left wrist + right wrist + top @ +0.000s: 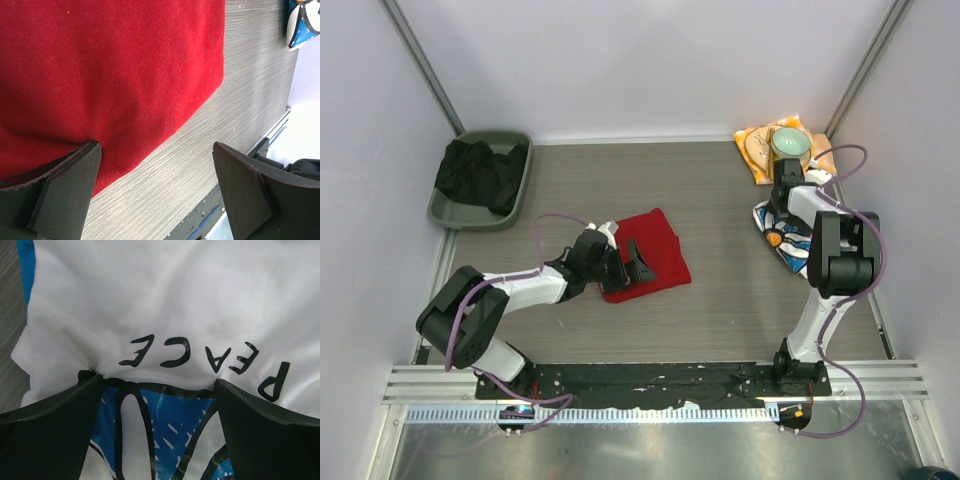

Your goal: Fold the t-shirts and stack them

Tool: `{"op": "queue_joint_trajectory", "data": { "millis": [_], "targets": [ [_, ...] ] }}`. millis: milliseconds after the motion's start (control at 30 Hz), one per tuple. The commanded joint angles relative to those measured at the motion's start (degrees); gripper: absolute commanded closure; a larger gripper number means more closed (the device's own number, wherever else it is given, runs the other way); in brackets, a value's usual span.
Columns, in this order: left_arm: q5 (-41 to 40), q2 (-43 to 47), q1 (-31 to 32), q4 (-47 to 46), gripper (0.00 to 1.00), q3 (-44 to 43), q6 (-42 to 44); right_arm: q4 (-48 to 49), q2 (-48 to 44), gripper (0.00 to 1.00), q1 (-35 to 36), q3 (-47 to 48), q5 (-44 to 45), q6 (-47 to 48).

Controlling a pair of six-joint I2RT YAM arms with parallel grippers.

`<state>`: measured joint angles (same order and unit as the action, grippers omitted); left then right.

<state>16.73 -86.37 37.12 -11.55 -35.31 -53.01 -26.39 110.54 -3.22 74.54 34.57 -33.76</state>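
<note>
The red t-shirt (pixel 650 250) lies as a compact rectangle at the centre of the table (pixel 720 310), apparently already folded. The printed t-shirt (pixel 782 238) is bunched at the right of the top view, well apart from it, so stacking is judged not yet done.

The left gripper (pixel 156 147) is held low over the red shirt's edge with its fingers spread wide. One finger (pixel 75 175) is set on the cloth and the other over bare wood, probably so that the edge can be pinched. Nothing is gripped. The left arm is stretched low from the lower left toward the centre.

The right gripper (pixel 156 380) is likewise held fully apart and empty, pointed down over the word "PEACE". The cloth is puckered at one fingertip (pixel 90 382), which suggests contact. The right arm is raised at the elbow and bent back over the shirt, near the orange cloth (pixel 760 150) and bowl (pixel 790 143).
</note>
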Motion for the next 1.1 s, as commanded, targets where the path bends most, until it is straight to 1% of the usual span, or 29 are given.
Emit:
{"op": "queue_joint_trajectory", "data": {
  "millis": [0,67,133,233,367,433,567,733,867,967,1000,1033,1067],
  "targets": [
    [0.41,-1.26,0.58,2.59,0.0,1.3,1.42,-2.52,-2.69,0.0,6.72,-8.26,-10.93,7.03],
    [0.14,-1.09,0.49,2.67,0.0,1.47,1.42,-2.35,-4.89,0.0,8.92,-9.41,-10.4,8.7],
    [-0.21,-1.17,0.58,2.76,0.0,1.38,1.33,-2.96,-6.21,0.0,12.25,-10.21,-7.16,9.06],
    [-0.38,-1.08,0.58,3.55,0.0,0.77,1.6,-3.84,-7.09,0.0,15.43,-11.26,-3.3,10.55],
    [0.23,-0.82,0.49,3.38,0.0,0.24,1.33,-2.88,-10.16,0.0,18.15,-15.64,-0.56,11.35],
    [0.84,-0.82,0.58,3.46,0.0,0.07,1.25,-2.88,-11.57,0.0,18.86,-17.14,1.19,10.91],
    [0.76,-0.64,0.58,4.78,0.0,-0.99,1.68,-3.49,-15.35,0.01,19.31,-19.52,8.3,8.8],
    [-0.03,-0.38,0.49,7.42,0.0,-4.23,2.82,-4.98,-21.06,0.0,19.22,-16.98,12.72,6.08],
    [-0.12,0.75,0.49,11.45,0.0,-8.45,3.88,-3.76,-26.16,0.0,20.36,-12.07,10.53,6.51],
    [-1.78,4.43,0.58,15.93,0.0,-11.88,3.8,-0.52,-28.89,0.01,21.15,-9.95,0.54,9.05],
    [-3.36,5.5,0.58,18.9,0.0,-13.45,3.62,-0.07,-28.8,0.0,21.15,-9.33,-2.63,9.15],
    [-3.98,6.47,0.58,20.24,0.0,-14.08,3.45,-0.06,-27.93,0.0,21.33,-8.55,-7.8,9.15],
    [-4.86,8.56,0.49,21.64,0.0,-14.52,2.92,0.37,-27.4,0.0,21.85,-7.58,-9.76,9.84]
  ]
}}
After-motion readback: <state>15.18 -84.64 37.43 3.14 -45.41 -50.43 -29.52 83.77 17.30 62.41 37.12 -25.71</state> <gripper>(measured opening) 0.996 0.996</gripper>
